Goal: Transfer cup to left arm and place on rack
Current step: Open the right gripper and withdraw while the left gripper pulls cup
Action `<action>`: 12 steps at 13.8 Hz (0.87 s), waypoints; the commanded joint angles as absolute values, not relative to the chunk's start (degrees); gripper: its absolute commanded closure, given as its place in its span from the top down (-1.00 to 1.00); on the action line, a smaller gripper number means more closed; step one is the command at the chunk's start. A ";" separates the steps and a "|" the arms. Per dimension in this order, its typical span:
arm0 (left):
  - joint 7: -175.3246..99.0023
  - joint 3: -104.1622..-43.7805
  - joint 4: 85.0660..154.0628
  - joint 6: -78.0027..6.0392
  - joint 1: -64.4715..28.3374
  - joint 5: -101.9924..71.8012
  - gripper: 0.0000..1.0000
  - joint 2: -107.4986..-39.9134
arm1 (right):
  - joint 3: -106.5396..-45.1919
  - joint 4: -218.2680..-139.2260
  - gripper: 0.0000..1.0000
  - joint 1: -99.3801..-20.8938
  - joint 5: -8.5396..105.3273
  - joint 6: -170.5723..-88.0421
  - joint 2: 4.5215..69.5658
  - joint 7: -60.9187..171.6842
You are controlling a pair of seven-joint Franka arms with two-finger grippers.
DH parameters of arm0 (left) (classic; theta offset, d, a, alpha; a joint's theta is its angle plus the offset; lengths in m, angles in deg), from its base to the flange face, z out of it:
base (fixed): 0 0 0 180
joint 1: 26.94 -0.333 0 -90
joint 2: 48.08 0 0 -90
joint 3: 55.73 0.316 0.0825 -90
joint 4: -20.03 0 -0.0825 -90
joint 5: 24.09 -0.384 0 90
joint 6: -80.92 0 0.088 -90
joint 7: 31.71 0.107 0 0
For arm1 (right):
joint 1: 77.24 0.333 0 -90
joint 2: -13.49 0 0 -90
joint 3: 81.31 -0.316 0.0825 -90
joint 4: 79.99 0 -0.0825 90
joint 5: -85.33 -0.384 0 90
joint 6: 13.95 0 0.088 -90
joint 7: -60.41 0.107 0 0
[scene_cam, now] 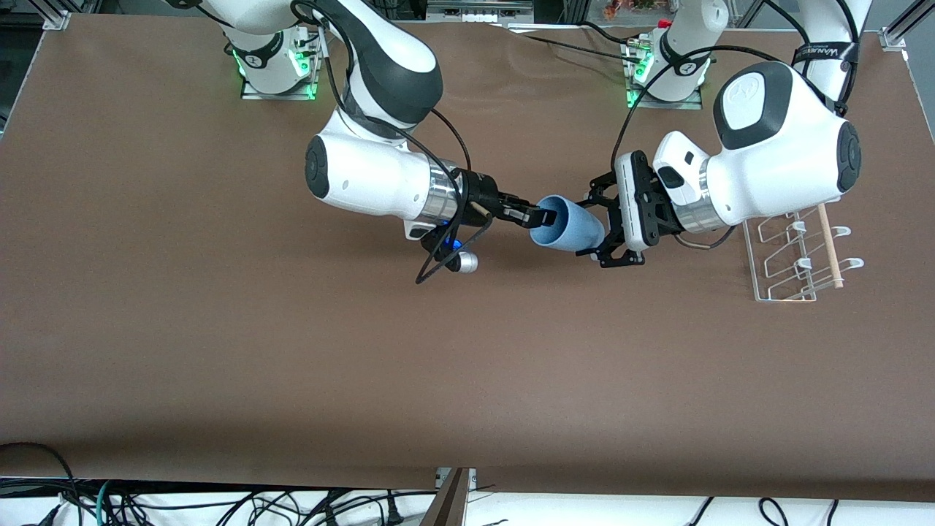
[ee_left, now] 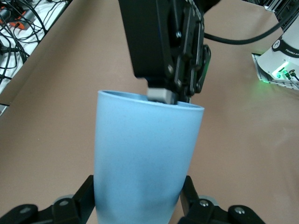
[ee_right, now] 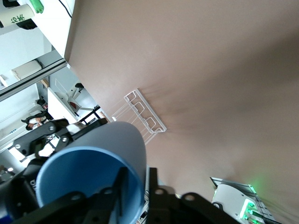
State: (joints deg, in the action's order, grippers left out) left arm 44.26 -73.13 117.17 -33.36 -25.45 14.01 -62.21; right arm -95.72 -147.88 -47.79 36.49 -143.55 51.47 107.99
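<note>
The light-blue cup (scene_cam: 570, 226) lies on its side in the air over the middle of the table, between both grippers. My left gripper (scene_cam: 593, 228) is shut on its base end, a black finger (ee_left: 84, 196) pressing each side of the cup (ee_left: 145, 158). My right gripper (scene_cam: 544, 217) is at the mouth, astride the rim, with one finger inside and one outside. In the right wrist view both fingers of that gripper (ee_right: 138, 172) stand slightly off the cup (ee_right: 88, 172) wall, so it is open. The white wire rack (scene_cam: 796, 263) sits by the left arm's end of the table.
Bare brown table (scene_cam: 467, 380) spreads under and around the cup. The rack (ee_right: 145, 116) has a wooden dowel (scene_cam: 830, 245) along one side. Both arm bases (scene_cam: 277, 66) stand at the table's edge farthest from the front camera. Cables (scene_cam: 219, 504) hang below the nearest edge.
</note>
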 commanded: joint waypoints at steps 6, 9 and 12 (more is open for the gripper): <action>44.84 -72.35 117.32 -25.88 -29.05 14.33 -0.92 -60.83 | -96.26 -146.52 1.00 -60.17 40.65 -126.56 47.33 106.04; 44.32 -72.26 115.05 -20.71 -30.46 6.52 -0.94 -60.48 | -96.17 -146.52 1.00 -65.09 52.78 -116.82 46.28 99.72; 42.92 -72.17 114.25 -13.06 -32.03 -2.43 -0.94 -60.48 | -96.08 -146.52 1.00 -70.71 55.61 -109.34 45.13 91.30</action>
